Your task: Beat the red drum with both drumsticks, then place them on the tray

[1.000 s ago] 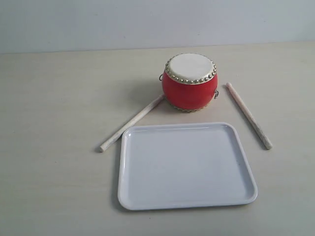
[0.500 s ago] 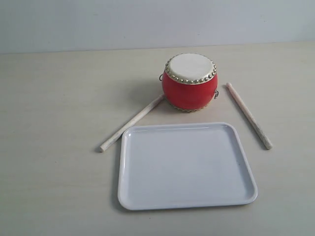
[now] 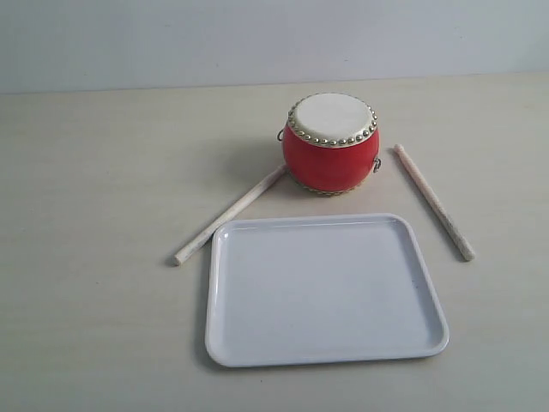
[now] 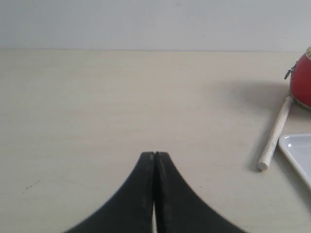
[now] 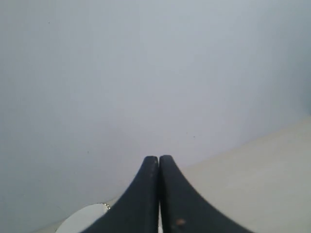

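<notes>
The red drum (image 3: 331, 148) stands upright on the table behind the white tray (image 3: 225, 343), which holds nothing. One drumstick (image 3: 230, 214) lies slanted left of the drum, its far end near the drum's base. The other drumstick (image 3: 433, 202) lies to the drum's right. Neither gripper shows in the exterior view. My left gripper (image 4: 154, 154) is shut with nothing in it; its view catches the drum's edge (image 4: 302, 80), a drumstick (image 4: 275, 133) and a tray corner (image 4: 297, 150). My right gripper (image 5: 158, 158) is shut and empty, with the drum's cream top (image 5: 82, 219) at the lower left of its view.
A pale wooden table (image 3: 94, 172) carries everything, with a plain grey wall (image 3: 257, 39) behind it. Bare tabletop (image 4: 97, 97) stretches in front of the left gripper.
</notes>
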{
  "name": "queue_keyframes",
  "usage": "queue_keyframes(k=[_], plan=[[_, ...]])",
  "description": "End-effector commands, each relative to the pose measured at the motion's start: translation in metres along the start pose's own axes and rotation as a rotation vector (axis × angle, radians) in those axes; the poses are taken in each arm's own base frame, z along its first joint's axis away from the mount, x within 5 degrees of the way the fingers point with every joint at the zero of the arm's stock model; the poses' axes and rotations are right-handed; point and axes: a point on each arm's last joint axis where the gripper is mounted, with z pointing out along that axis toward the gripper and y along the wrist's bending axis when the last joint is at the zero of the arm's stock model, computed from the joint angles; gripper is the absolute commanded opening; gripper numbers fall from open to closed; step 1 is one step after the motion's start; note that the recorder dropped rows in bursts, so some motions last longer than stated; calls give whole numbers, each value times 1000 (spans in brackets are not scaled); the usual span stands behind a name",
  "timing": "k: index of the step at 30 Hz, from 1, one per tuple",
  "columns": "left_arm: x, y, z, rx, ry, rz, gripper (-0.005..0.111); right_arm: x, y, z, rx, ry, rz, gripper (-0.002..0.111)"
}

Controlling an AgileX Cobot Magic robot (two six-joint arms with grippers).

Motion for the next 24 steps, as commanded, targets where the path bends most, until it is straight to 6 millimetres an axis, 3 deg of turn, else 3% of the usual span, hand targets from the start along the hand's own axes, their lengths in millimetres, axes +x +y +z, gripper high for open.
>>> queue_keyframes(k=[1,11,18,24], plan=[[0,0,0,1,-8,1,0,0,-1,0,2,-13,7,0],[0,0,0,1,-8,1,0,0,-1,0,3,-9,10,0],[0,0,0,1,-8,1,0,15,-2,-2,15,157,17,0],[0,0,0,1,-8,1,0,16,-1,-2,15,165,27,0]])
